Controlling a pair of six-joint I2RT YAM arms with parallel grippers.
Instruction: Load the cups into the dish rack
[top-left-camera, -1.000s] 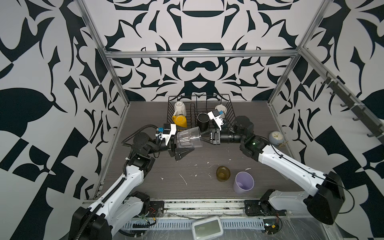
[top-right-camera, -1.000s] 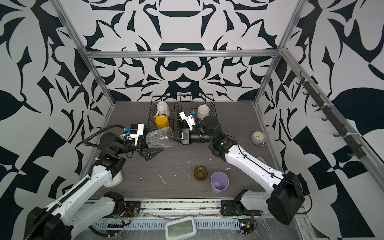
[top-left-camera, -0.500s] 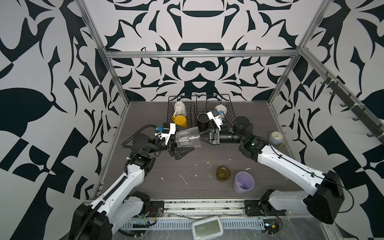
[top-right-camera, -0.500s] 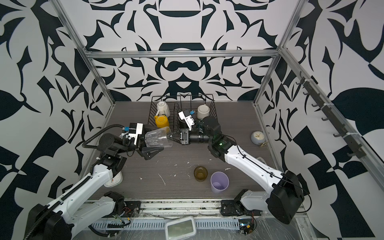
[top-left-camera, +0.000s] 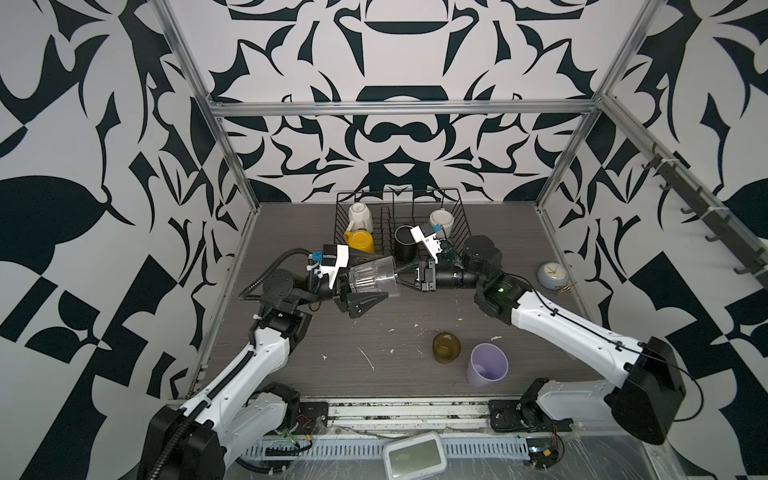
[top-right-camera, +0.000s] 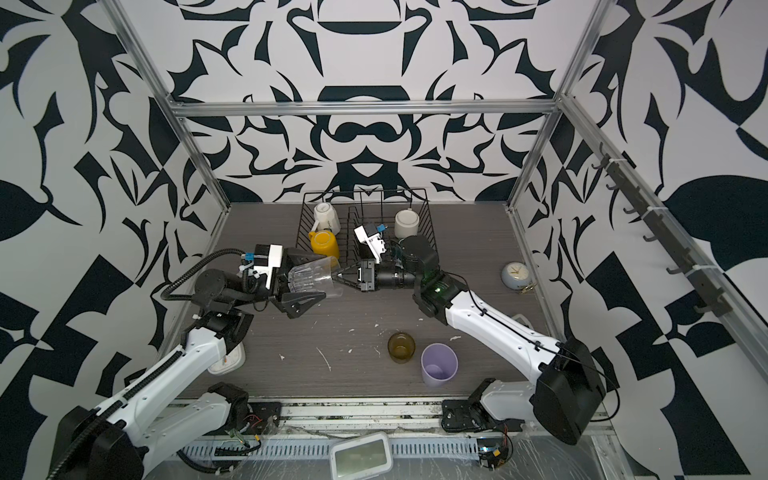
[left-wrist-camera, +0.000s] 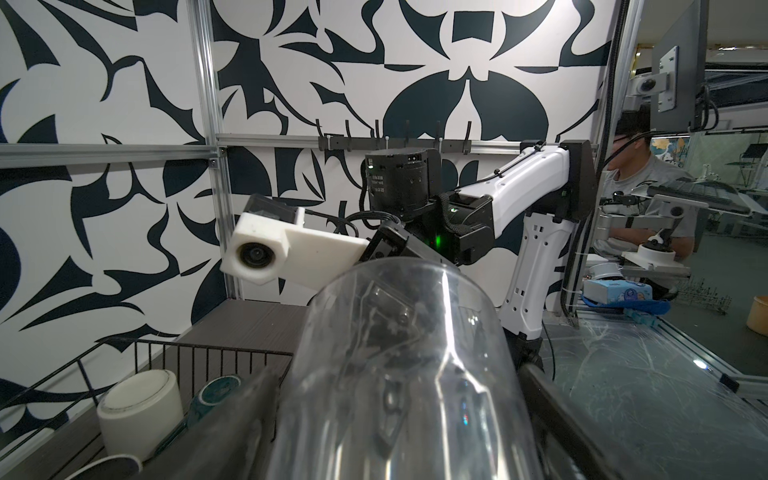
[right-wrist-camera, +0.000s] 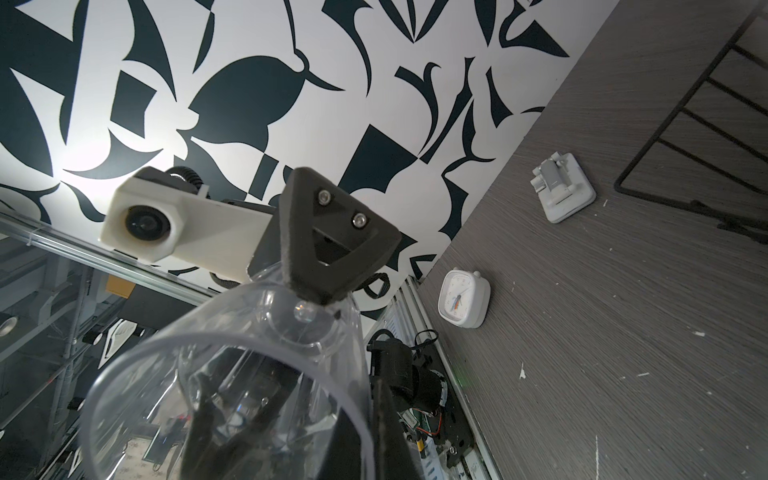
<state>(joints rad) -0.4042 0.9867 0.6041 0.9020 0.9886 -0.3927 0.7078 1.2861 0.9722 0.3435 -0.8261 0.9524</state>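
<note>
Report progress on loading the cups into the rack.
Done: at least a white faceted mug, yellow mug, black mug and another white mug sit in the dish rack. In hand: the clear glass, pinched at its rim by the right gripper, the left gripper flanking its base. Left: amber glass and lilac tumbler, both upright on the table.

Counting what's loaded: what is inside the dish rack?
The dish rack holds a white mug, a yellow mug, a black mug and a white cup. The right arm's wrist mostly covers a teal cup.
</note>
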